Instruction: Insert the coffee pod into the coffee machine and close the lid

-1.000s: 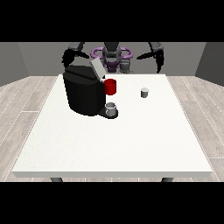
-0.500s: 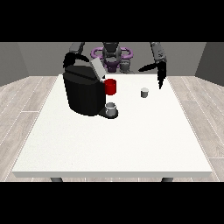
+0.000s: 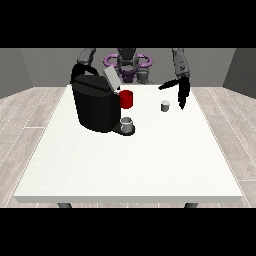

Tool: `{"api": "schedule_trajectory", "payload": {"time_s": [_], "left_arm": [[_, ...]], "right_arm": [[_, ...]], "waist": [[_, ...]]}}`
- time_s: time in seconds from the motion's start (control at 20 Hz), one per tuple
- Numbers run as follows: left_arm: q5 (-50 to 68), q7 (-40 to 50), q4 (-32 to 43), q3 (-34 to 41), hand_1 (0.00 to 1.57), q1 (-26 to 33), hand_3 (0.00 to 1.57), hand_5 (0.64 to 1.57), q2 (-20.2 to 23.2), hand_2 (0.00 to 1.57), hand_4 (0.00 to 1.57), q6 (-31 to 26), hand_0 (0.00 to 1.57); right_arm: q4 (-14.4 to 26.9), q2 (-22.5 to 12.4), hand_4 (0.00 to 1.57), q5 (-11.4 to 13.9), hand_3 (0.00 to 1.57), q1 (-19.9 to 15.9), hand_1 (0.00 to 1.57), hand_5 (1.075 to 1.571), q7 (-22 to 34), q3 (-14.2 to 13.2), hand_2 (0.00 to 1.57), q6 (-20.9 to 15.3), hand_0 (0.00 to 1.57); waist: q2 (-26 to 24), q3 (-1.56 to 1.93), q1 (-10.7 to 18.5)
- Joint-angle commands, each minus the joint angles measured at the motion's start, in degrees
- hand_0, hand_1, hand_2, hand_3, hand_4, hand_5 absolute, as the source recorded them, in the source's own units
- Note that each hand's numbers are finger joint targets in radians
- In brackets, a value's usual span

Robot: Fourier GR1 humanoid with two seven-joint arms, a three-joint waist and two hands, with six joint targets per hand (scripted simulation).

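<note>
Front view: robot hand (image 3: pixel 181 91) lowered beside pod (image 3: pixel 165 105)

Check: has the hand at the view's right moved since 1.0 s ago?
Yes. The hand at the view's right has come down and in toward the coffee pod.

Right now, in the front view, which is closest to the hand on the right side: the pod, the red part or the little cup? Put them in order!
From the hand:
1. Pod, just beside it, toward the view's left.
2. Red part, on the machine's front.
3. Little cup, under the red part.
</note>
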Motion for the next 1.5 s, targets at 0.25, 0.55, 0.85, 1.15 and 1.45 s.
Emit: {"api": "schedule_trajectory", "payload": {"time_s": [0.25,0.55,0.85,1.15,1.45], "left_arm": [[-4.1,-1.1,9.9,0.7,0.45,-4.7,0.30,1.571,1.7,0.61,0.00,0.1,0.45],[-11.9,-1.8,10.6,-4.6,0.70,-4.4,0.49,1.571,0.3,0.78,0.00,4.4,0.70],[-16.1,-6.4,18.1,-4.4,0.55,-5.5,0.45,1.571,2.0,0.70,0.00,7.4,0.55],[-19.4,-8.3,18.2,-4.9,0.72,-7.4,0.65,1.571,0.2,0.86,0.23,13.1,0.72],[-21.9,-7.4,20.6,-4.8,0.92,-8.8,0.83,1.571,0.8,1.04,0.36,14.5,0.92]], "right_arm": [[2.6,0.6,0.41,2.1,0.00,-1.0,0.00,1.571,2.0,1.6,0.00,-1.1,0.00],[6.7,1.4,0.39,1.0,0.00,-2.6,0.00,1.571,-1.4,-0.7,0.00,-2.2,0.00],[3.1,0.8,0.48,2.7,0.00,-3.2,0.00,1.571,3.7,1.9,0.00,-1.9,0.00],[6.9,1.0,0.52,1.6,0.00,-3.4,0.00,1.571,-1.5,-0.5,0.00,-2.4,0.00],[6.8,0.7,0.51,0.3,0.00,-2.7,0.00,1.571,0.2,-1.2,0.00,-2.6,0.00]], "waist": [[-0.8,-0.01,-1.1],[-0.6,0.01,-0.1],[0.0,-0.02,-2.2],[0.4,0.00,-0.6],[-1.7,0.01,-0.7]]}}
